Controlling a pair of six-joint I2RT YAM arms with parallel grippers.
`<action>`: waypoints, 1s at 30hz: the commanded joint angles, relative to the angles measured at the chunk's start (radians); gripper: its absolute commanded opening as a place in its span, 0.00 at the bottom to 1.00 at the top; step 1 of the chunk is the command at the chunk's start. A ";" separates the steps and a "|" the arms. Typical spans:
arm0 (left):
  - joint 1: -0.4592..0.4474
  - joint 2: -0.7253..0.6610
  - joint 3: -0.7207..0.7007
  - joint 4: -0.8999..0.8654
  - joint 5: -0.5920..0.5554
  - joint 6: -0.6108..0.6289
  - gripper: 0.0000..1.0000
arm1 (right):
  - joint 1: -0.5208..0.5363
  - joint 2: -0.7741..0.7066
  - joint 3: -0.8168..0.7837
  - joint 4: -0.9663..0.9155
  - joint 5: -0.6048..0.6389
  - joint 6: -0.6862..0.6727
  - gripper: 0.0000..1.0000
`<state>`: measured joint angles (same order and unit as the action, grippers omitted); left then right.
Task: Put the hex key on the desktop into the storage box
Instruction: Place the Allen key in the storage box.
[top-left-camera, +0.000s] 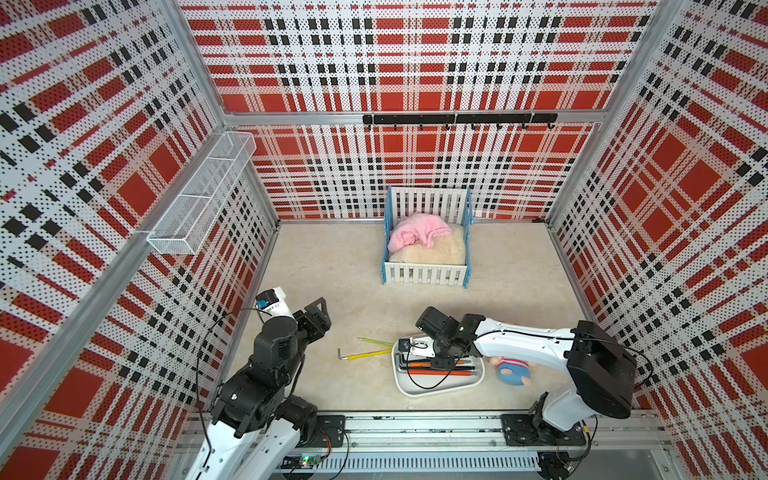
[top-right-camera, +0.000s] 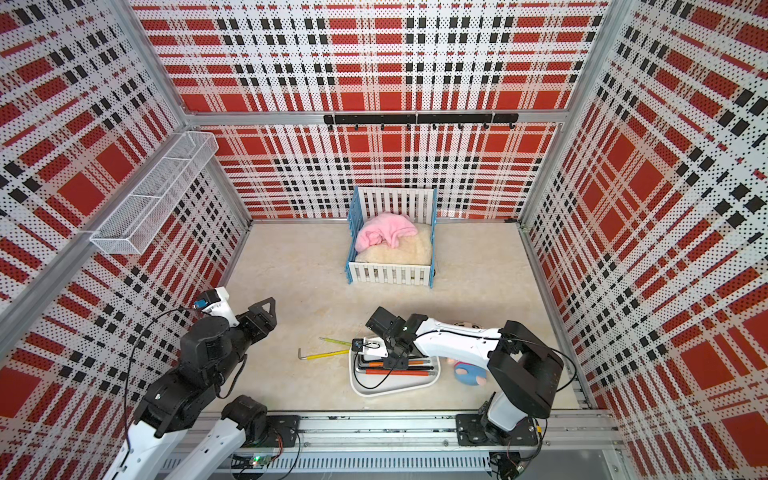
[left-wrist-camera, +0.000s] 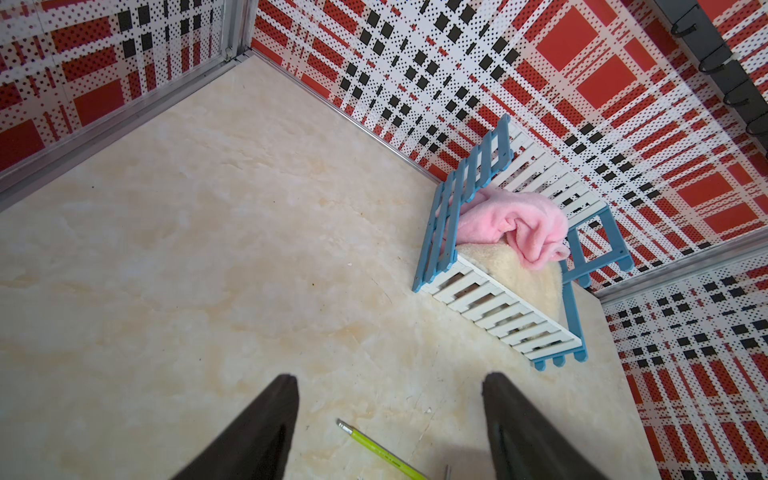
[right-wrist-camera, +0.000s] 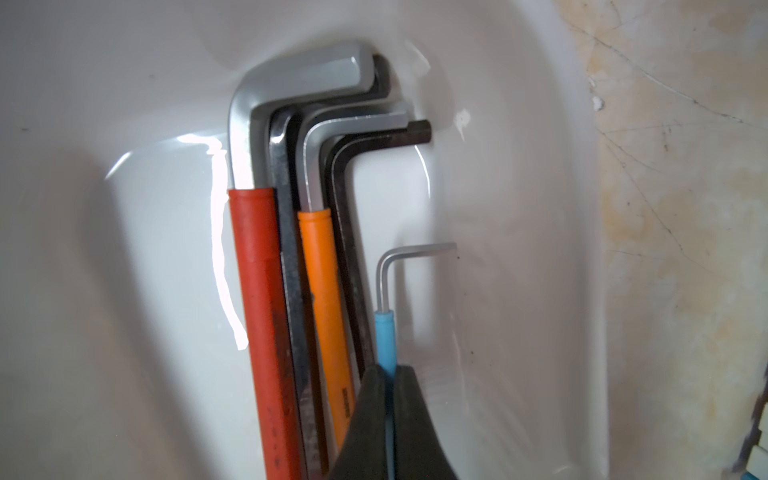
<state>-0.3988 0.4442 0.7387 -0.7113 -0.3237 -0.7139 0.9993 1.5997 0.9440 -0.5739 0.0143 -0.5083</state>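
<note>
Right gripper (right-wrist-camera: 388, 370) clamped on thin blue-sleeved steel hex key (right-wrist-camera: 384, 340), low inside shallow white plastic storage box (right-wrist-camera: 519, 124). Placing step; next: release, lift clear. One yellow-sleeved and one lime-green-sleeved hex key (top-left-camera: 368, 354) lie on beige desktop (top-left-camera: 332, 270). Left gripper (left-wrist-camera: 390, 377) apart, empty.

1. The left arm (top-left-camera: 274, 345) stands on the near left, folded high over its base, with its forearm angled toward the far right.
2. The left gripper (left-wrist-camera: 390, 378) hangs above the surface, tipped downward, with its two black fingers (left-wrist-camera: 257, 436) well apart.
3. The right arm (top-left-camera: 523, 338) stands on the near right, its elbow raised on the right and its white forearm reaching leftward.
4. The right wrist (top-left-camera: 451, 332) bends steeply down.
5. The right gripper (right-wrist-camera: 388, 370) sits low, its jaws pinched together on a blue-sleeved hex key (right-wrist-camera: 384, 340).
</note>
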 joint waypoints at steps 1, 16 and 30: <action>0.002 -0.005 0.003 0.003 -0.014 0.001 0.75 | 0.008 0.036 0.033 0.029 -0.008 -0.015 0.00; 0.000 -0.009 0.003 0.002 -0.014 -0.001 0.75 | 0.011 0.101 0.058 0.037 -0.020 -0.004 0.00; 0.001 -0.010 0.004 0.003 -0.016 -0.001 0.75 | 0.011 0.102 0.079 0.023 -0.010 0.011 0.18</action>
<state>-0.3988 0.4431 0.7387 -0.7116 -0.3264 -0.7139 1.0050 1.6932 0.9943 -0.5430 0.0078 -0.5053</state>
